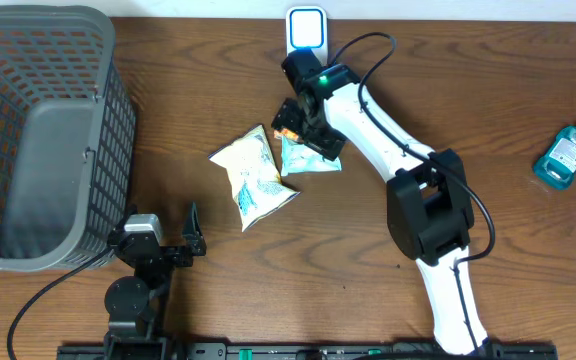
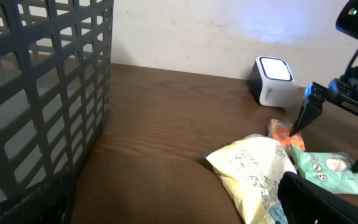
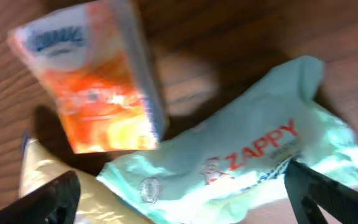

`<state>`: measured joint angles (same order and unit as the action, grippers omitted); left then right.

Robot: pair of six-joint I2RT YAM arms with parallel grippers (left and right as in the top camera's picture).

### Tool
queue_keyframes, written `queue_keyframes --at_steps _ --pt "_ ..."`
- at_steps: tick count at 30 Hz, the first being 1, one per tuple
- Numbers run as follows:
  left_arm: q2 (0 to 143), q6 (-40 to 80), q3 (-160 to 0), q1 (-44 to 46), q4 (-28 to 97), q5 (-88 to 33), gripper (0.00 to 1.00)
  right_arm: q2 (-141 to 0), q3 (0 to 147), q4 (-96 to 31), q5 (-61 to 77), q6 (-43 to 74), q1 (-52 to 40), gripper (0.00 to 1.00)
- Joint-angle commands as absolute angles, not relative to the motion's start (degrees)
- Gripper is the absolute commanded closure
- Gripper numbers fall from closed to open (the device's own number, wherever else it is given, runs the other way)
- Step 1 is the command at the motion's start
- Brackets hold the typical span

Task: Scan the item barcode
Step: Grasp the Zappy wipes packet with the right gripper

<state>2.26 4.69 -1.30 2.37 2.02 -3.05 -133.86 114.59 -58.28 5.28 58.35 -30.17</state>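
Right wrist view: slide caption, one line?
Open right gripper above a mint Zappy pack, an orange packet and a yellow bag.

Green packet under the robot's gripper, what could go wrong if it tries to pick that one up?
1. The orange pack and yellow bag crowd close to the green packet, so the open right gripper might pinch two things at once.
2. The packet looks flat and soft, so it could slip or crumple.
3. No barcode shows on its top face, so the scanner might miss it.
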Motion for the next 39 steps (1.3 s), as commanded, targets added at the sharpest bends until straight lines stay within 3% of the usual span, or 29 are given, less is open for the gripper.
queue_keyframes --at_steps 1,3,4,5,8,10,15,25,39 --pt "2.1 5.0 -0.2 2.5 3.8 -3.0 0.02 -132.3 114.6 -54.0 4.0 46.2 -31.3 0.06" --pt "2.1 5.0 -0.2 2.5 3.8 -3.0 0.02 -132.3 114.6 -52.4 4.0 41.6 -31.6 0.13" --pt "2.1 5.0 -0.2 2.5 3.8 -3.0 0.02 -132.3 114.6 -52.6 4.0 40.1 -31.8 0.24" --pt "2.1 5.0 -0.2 2.5 3.8 -3.0 0.02 -132.3 114.6 -52.7 4.3 39.9 -31.8 0.26" --pt "2.1 5.0 -0.2 2.5 3.8 -3.0 0.02 -132.3 114.6 -51.9 4.2 37.2 -32.1 0.47" --pt "2.1 5.0 -0.2 2.5 3.8 -3.0 0.03 -132.3 114.6 -51.9 4.2 35.3 -32.4 0.53" --pt "2.1 5.0 -0.2 2.5 3.8 -3.0 0.02 -132.3 114.6 -56.0 -1.4 35.0 -33.4 0.4" --pt "2.1 5.0 -0.2 2.5 3.8 -3.0 0.02 -132.6 114.6 -62.7 -21.1 36.2 -36.9 0.43" --pt "2.1 5.0 -0.2 2.5 3.8 -3.0 0.02 -133.8 114.5 -72.8 -22.0 20.9 -37.9 0.39"
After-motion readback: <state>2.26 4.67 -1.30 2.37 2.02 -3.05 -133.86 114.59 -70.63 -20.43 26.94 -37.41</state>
